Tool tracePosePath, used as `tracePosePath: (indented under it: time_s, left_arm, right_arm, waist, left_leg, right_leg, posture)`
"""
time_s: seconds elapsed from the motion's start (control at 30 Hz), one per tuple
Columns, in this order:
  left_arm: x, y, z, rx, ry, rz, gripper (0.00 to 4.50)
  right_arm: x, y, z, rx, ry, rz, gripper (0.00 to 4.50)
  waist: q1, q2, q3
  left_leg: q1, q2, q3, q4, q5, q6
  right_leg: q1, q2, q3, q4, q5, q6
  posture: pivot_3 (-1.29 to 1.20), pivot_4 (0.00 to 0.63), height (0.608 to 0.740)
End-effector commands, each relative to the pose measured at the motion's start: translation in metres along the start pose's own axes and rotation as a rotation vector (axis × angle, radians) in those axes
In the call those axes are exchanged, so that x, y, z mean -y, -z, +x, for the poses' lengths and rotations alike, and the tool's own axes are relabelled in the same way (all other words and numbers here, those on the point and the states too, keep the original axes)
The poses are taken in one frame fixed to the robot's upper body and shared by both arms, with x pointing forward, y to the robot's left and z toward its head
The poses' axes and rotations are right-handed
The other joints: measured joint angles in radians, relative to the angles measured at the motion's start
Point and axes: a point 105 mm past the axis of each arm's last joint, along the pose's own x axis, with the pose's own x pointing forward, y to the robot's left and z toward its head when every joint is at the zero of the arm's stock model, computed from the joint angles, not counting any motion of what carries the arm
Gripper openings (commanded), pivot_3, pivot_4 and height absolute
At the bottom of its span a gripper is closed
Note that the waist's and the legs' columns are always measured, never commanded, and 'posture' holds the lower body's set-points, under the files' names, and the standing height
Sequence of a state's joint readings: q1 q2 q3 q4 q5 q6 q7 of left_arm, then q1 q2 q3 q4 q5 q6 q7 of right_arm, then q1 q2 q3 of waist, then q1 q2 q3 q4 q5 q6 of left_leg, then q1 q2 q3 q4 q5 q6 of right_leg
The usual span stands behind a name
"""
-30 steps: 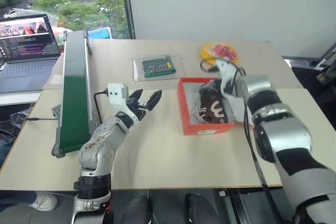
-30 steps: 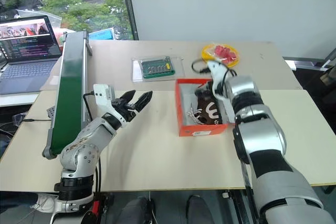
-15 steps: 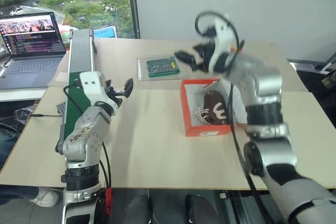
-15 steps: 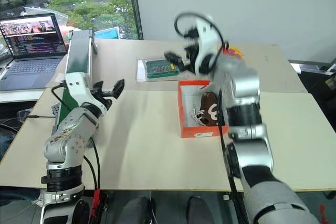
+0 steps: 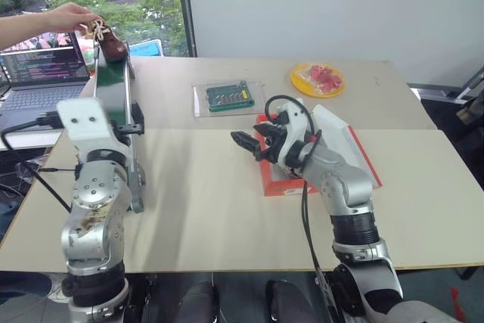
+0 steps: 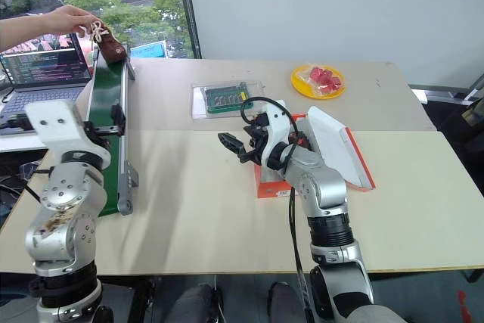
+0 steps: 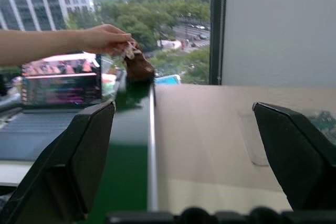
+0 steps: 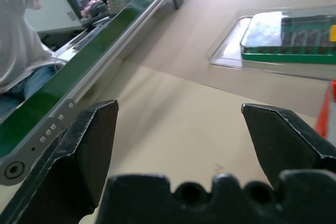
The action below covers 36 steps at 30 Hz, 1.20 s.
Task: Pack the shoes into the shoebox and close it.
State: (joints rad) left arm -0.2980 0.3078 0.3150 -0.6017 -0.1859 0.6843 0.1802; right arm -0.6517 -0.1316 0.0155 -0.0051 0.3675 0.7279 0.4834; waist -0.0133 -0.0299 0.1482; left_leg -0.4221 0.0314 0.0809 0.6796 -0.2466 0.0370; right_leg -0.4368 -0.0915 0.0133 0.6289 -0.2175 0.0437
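Observation:
A person's hand (image 5: pixel 64 17) holds one dark brown shoe (image 5: pixel 113 45) with white laces at the far end of the green conveyor; the same shoe (image 7: pixel 138 66) appears in the left wrist view. The red-orange shoebox (image 5: pixel 277 187) stands at mid-table with its white-lined lid (image 6: pixel 333 143) raised on the right. My right forearm hides the box's inside. My right gripper (image 5: pixel 253 142) hangs open and empty just left of the box, pointing left. My left gripper (image 7: pixel 181 111) is open and empty over the near part of the conveyor, aimed along it.
The green conveyor belt (image 5: pixel 112 104) runs along the table's left side. A laptop (image 5: pixel 38 73) sits beyond it. At the back lie a clear tray with a green case of small tool bits and a yellow plate of red pieces (image 5: pixel 318 79).
My right gripper has pulled out of the box to its left. My left arm has swung left to the conveyor. A hand has brought a shoe to the belt's far end.

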Motion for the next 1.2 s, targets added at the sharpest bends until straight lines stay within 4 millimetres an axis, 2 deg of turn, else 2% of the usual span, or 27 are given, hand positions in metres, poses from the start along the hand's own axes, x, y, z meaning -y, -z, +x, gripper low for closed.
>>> tracePosePath:
  time_s: [0.03, 0.2, 0.33, 0.57, 0.83, 0.93, 1.13, 1.2]
  left_arm:
    - [-0.026, 0.01, -0.007, -0.041, -0.082, 0.014, 4.5]
    - [-0.025, 0.04, -0.014, -0.071, -0.022, 0.0, 4.5]
    - [-0.027, 0.053, -0.011, -0.097, -0.023, -0.019, 4.5]
    - [-0.019, 0.053, -0.002, -0.084, -0.003, -0.026, 4.5]
    - [-0.007, 0.046, 0.017, -0.079, -0.019, -0.09, 4.5]
    - [0.002, 0.044, 0.036, -0.118, -0.049, -0.139, 4.5]
    - [0.007, 0.032, 0.065, -0.154, -0.129, -0.169, 4.5]
    - [0.007, 0.033, 0.073, -0.177, -0.154, -0.193, 4.5]
  right_arm:
    - [0.004, -0.011, -0.001, 0.047, -0.005, -0.083, 4.45]
    - [0.016, 0.008, -0.007, 0.065, 0.029, -0.13, 4.45]
    - [0.021, 0.011, -0.012, 0.067, 0.042, -0.191, 4.45]
    - [0.033, 0.005, -0.022, 0.073, 0.095, -0.233, 4.45]
    - [0.026, 0.004, -0.022, 0.069, 0.077, -0.25, 4.45]
    - [0.021, 0.003, -0.019, 0.067, 0.05, -0.256, 4.45]
    - [0.005, 0.003, -0.017, 0.023, -0.06, -0.27, 4.45]
    - [0.004, 0.004, -0.018, 0.012, -0.073, -0.275, 4.45]
  waist:
    - [-0.002, 0.0, 0.0]
    - [-0.001, -0.001, 0.0]
    - [0.001, -0.001, 0.0]
    - [0.0, -0.001, -0.001]
    - [0.001, -0.001, -0.001]
    - [0.002, -0.001, -0.001]
    - [0.001, -0.002, -0.001]
    - [0.0, -0.002, -0.001]
  left_leg:
    - [0.0, 0.0, 0.0, 0.0, 0.0, 0.0]
    - [0.0, 0.0, 0.001, 0.0, 0.0, 0.0]
    - [0.0, 0.0, 0.001, 0.0, 0.0, 0.0]
    - [0.0, 0.0, 0.001, 0.0, 0.0, 0.0]
    - [0.0, 0.0, 0.001, 0.0, 0.0, 0.0]
    - [0.0, 0.0, 0.001, 0.001, 0.0, 0.0]
    - [0.0, -0.001, 0.0, 0.001, 0.0, 0.0]
    - [0.0, -0.001, 0.0, 0.001, 0.0, 0.0]
  right_leg:
    - [0.0, 0.0, 0.0, 0.0, 0.0, 0.0]
    - [0.0, 0.0, 0.0, 0.0, 0.0, 0.0]
    - [0.001, 0.0, 0.0, -0.001, 0.0, 0.0]
    - [0.001, 0.0, 0.0, 0.0, 0.0, 0.0]
    - [0.001, 0.0, 0.0, 0.0, 0.0, 0.0]
    - [0.001, 0.0, 0.0, 0.0, 0.0, 0.0]
    - [0.001, 0.0, -0.001, 0.0, 0.0, 0.0]
    - [0.001, 0.0, -0.001, 0.0, 0.0, 0.0]
  posture:
    - [0.0, 0.15, 0.74]
    - [0.0, 0.15, 0.74]
    - [0.0, 0.15, 0.74]
    - [0.0, 0.15, 0.74]
    - [0.0, 0.15, 0.74]
    - [0.0, 0.15, 0.74]
    - [0.0, 0.15, 0.74]
    - [0.0, 0.15, 0.74]
